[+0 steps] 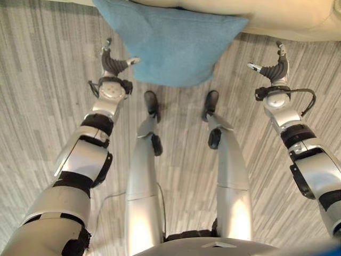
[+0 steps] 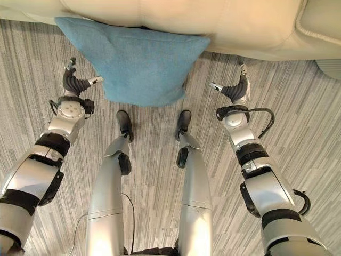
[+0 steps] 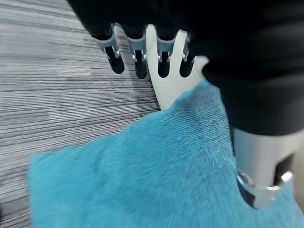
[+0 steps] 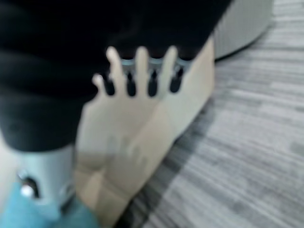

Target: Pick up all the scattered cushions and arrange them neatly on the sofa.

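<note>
A blue cushion (image 1: 170, 42) leans against the front of the cream sofa (image 1: 287, 18), its upper part over the seat edge and its lower edge hanging toward the grey wood floor. My left hand (image 1: 112, 63) is just left of the cushion, open, with the thumb close to the cushion's side. In the left wrist view the cushion (image 3: 142, 180) lies below the straight fingers (image 3: 137, 52), which hold nothing. My right hand (image 1: 276, 66) is open to the right of the cushion, well apart from it, by the sofa front (image 4: 142, 133).
The sofa spans the whole far side. A grey rounded object (image 2: 330, 69) stands on the floor by the sofa's right end. Striped grey floor (image 1: 42, 106) lies on both sides.
</note>
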